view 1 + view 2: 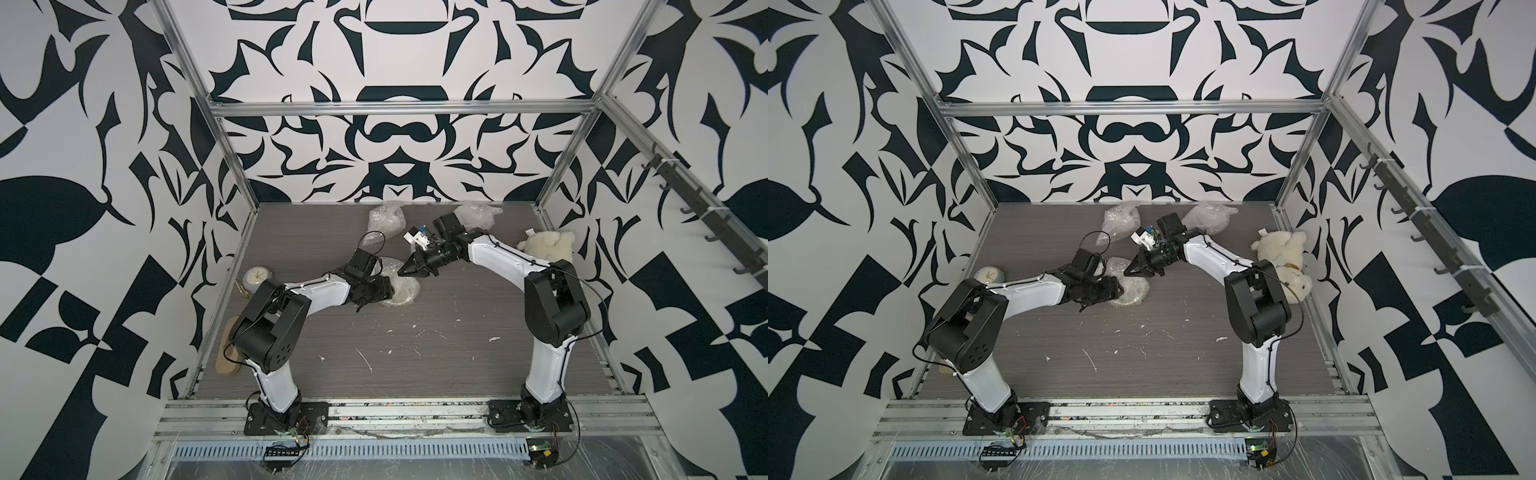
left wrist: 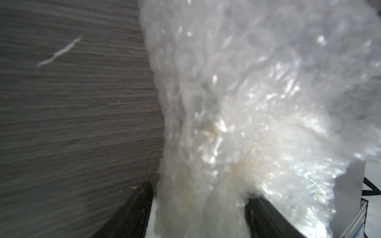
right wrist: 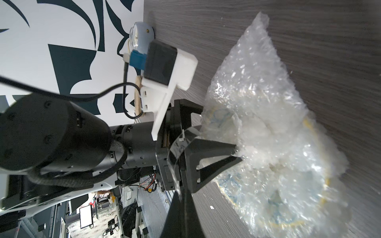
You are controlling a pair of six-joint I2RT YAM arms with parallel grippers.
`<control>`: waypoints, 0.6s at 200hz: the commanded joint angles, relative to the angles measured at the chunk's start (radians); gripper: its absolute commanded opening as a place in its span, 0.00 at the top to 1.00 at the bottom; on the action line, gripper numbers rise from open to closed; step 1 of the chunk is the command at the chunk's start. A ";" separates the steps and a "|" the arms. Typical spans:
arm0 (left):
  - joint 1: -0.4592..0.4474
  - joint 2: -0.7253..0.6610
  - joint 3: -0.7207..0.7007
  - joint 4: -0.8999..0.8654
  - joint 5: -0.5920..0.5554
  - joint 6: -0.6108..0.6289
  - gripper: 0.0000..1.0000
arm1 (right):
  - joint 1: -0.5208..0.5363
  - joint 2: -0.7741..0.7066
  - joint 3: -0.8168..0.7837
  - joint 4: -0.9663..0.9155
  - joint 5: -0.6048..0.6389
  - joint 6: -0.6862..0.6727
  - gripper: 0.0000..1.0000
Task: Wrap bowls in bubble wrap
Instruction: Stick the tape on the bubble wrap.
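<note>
Closest in, both arms are bolted to the metal rail (image 1: pixel 395 411) along the near edge of the desk (image 1: pixel 415 357). At far left a tan sandal (image 1: pixel 226 347) lies by the wall, partly under the left arm (image 1: pixel 270 328), and a pale alarm clock (image 1: pixel 257 276) stands farther back.

The left end effector (image 1: pixel 390 290) reaches right into a bubble wrap bundle (image 1: pixel 403 291) in the middle of the desk. Its jaws stand wide with crumpled plastic bunched between them, so it seems to be gripping the bundle. In the right wrist view a bowl (image 3: pixel 268 206), light blue and white with a yellow line, shows through the wrap.

The right end effector (image 1: pixel 405 270) is closed on a strip of clear tape, its tip just beside the far edge of that bundle. A second bundle (image 1: pixel 386 218) lies near the far wall, and a third bundle (image 1: pixel 478 214) sits partly behind the right arm (image 1: pixel 503 253). A cream plush toy (image 1: pixel 548 245) rests at the right wall.
</note>
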 commanded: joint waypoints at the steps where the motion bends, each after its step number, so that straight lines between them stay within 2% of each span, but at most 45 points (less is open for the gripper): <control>1: 0.008 0.001 -0.029 -0.072 -0.033 0.005 0.28 | 0.005 0.020 0.000 0.009 -0.017 -0.009 1.00; 64: 0.009 0.013 -0.013 -0.075 -0.026 0.010 0.28 | 0.004 0.013 -0.108 -0.013 0.005 -0.047 1.00; 120: 0.008 0.005 -0.018 -0.074 -0.029 0.008 0.28 | 0.000 -0.005 -0.140 -0.055 0.026 -0.062 1.00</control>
